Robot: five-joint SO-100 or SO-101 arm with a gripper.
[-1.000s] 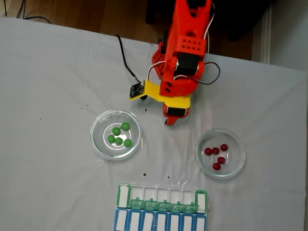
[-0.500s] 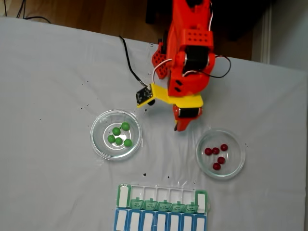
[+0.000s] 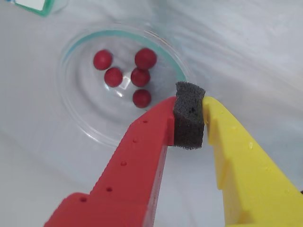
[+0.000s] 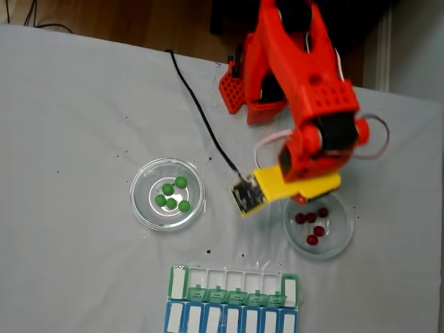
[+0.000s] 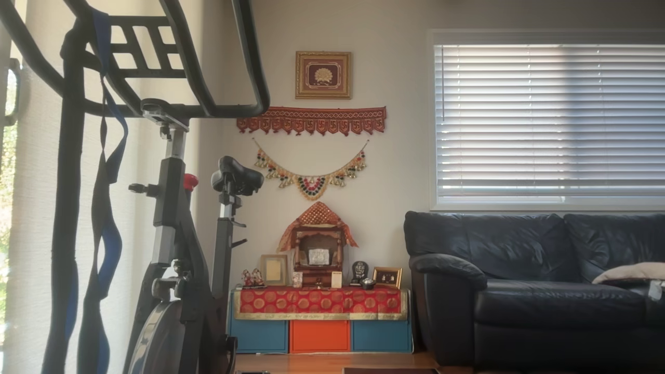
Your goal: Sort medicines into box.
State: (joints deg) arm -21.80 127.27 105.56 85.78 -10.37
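In the wrist view my gripper (image 3: 189, 108) is shut, its red and yellow jaws pressing a dark foam pad (image 3: 188, 124) with no ball between them. The tip hovers at the near rim of a clear glass dish (image 3: 75, 118) holding several dark red medicines (image 3: 140, 76). The fixed view shows my orange arm (image 4: 312, 104) reaching over that right dish (image 4: 343, 232) and its red medicines (image 4: 318, 230). Several green medicines (image 4: 171, 203) lie in the left dish (image 4: 142, 208). The box (image 4: 236, 281), green-lidded with white compartments, sits at the front edge.
A blue-lidded organiser row (image 4: 229, 320) lies just in front of the box. A black cable (image 4: 198, 111) runs across the white cloth to the wrist camera board (image 4: 244, 196). The other view shows a room with an exercise bike (image 5: 176, 234) and a sofa (image 5: 535, 291).
The arm has swung right and forward, from the gap between the two dishes to a spot over the dish of red medicines. No ball has moved.
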